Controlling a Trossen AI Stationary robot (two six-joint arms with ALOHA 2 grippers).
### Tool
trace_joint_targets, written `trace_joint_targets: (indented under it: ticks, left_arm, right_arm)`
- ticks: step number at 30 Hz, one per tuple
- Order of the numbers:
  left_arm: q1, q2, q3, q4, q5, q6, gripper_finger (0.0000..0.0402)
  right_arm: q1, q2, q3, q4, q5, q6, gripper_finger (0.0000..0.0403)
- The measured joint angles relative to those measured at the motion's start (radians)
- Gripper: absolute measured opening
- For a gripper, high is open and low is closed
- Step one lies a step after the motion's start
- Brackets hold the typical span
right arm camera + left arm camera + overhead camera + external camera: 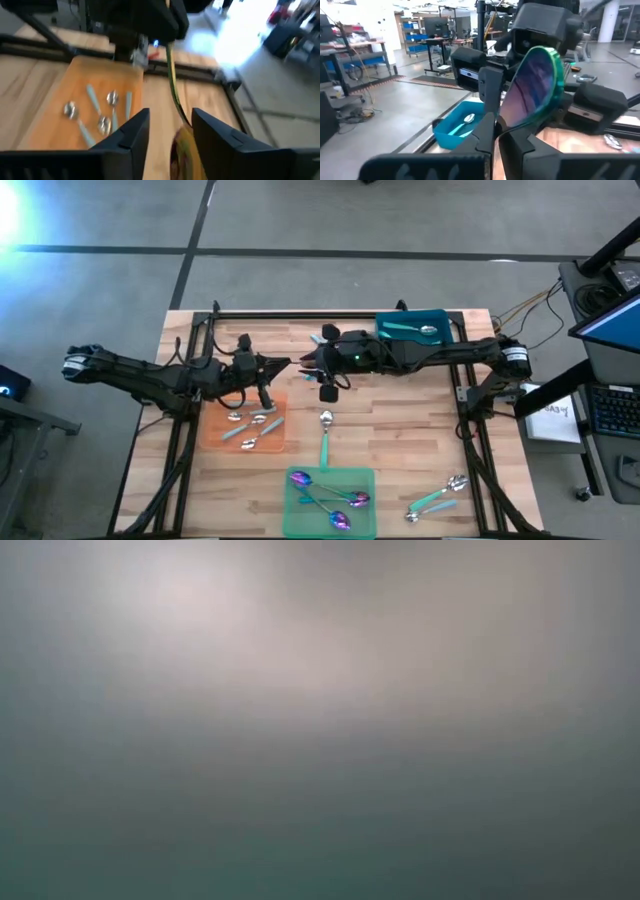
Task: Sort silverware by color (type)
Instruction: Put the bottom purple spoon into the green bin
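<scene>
Wooden table [400, 440], seen from above, with two dark arms meeting over its far middle.

Left pincer [283, 364]: over the far middle of the table, just beyond the orange mat [215, 435]; fingers pressed together on the handle of an iridescent purple spoon [532, 90], whose green-rimmed head stands up large in the left wrist view.

Right pincer [308, 363]: directly facing the left pincer, nearly tip to tip; its fingers [127, 132] stand spread, with the head of the same spoon between them in the right wrist view; contact cannot be told.

Silver spoons, orange-mat group [250, 425]: several silver-headed, pale-handled spoons lying on the orange mat at the left.

Purple spoons, green-mat group [330, 500]: several iridescent-headed spoons lying crossed on the green mat [365, 478] at the near middle.

Single silver spoon [326, 432]: on bare wood between the two mats, head far, teal handle near.

Loose pair of silver spoons [440, 496]: at the near right of the table, well apart from both mats.

Teal bin [440, 318]: far right of the table, holding one silver spoon [415, 330] and at least one more piece.

Low view: blurred, nothing can be told.
</scene>
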Motion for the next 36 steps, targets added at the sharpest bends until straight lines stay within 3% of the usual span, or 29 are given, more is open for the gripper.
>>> trace_joint_targets:
  ticks: [4,10,22,36]
  left_arm:
    - [0.0,0.011,0.0,-0.03,0.12,-0.113,0.0001]
    - [-0.016,0.093,0.0,-0.086,0.298,-0.313,0.0001]
    - [-0.13,0.27,0.0,0.048,0.616,-0.536,0.0]
    - [-0.213,0.415,0.003,0.052,0.786,-0.707,0.0]
  right_arm:
    - [0.0,-0.017,0.098,-0.251,0.002,0.075,0.0158]
    - [0.001,-0.03,0.225,-0.576,0.0,0.213,0.015]
    - [0.02,-0.046,0.271,-0.881,-0.001,0.49,0.0134]
    - [0.02,-0.027,0.269,-1.035,0.0,0.661,0.013]
